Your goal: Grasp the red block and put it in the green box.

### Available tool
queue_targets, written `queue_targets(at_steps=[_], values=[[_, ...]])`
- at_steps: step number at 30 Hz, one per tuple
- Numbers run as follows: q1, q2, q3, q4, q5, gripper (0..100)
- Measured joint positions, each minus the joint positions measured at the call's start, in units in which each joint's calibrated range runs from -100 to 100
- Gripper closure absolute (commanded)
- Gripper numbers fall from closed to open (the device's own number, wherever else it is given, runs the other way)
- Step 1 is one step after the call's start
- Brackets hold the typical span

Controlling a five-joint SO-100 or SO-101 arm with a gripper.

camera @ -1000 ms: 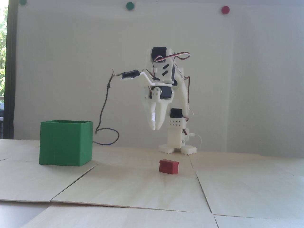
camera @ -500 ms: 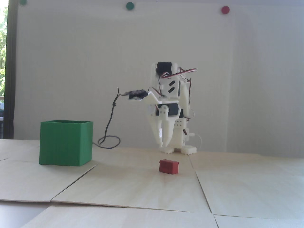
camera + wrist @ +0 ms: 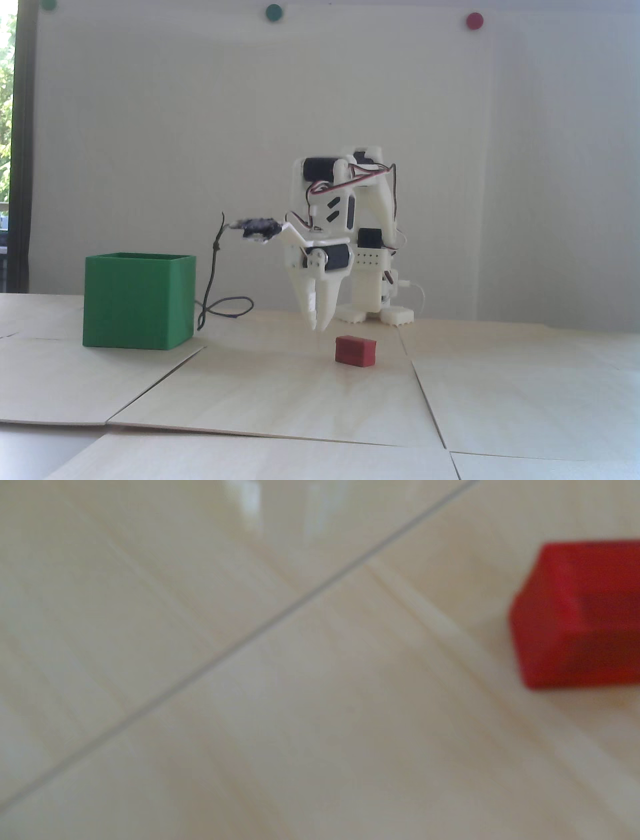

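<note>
Green box (image 3: 138, 301) sits on table (image 3: 300, 395) at left in fixed view, well apart from the rest. Gripper (image 3: 318, 327) points down, tips nearly together w/ only a thin gap, holding nothing, hanging just left of & above red block (image 3: 355, 351). Block lies flat on table, long axis roughly left-right; at right edge in wrist view (image 3: 581, 618), blurry.

Pale wooden panels (image 3: 280, 395) cover the tabletop (thin seams between them), below a white wall (image 3: 150, 150) bearing coloured dots.

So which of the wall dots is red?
The right dot in the fixed view, the only red one. The middle dot and the left dot are green.
</note>
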State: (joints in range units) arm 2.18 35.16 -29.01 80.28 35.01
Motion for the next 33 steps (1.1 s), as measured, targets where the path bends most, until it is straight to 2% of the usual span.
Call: queue_targets(at_steps=[7, 20, 21, 27, 33], values=[[-5.0, 0.0, -2.8, 3.7, -0.2, 97], [-9.6, 0.0, -2.8, 4.0, -0.3, 96], [-9.6, 0.0, -2.8, 4.0, -0.3, 95], [-9.5, 0.0, -2.8, 4.0, -0.3, 70], [-9.5, 0.0, -2.8, 4.0, 0.1, 61]])
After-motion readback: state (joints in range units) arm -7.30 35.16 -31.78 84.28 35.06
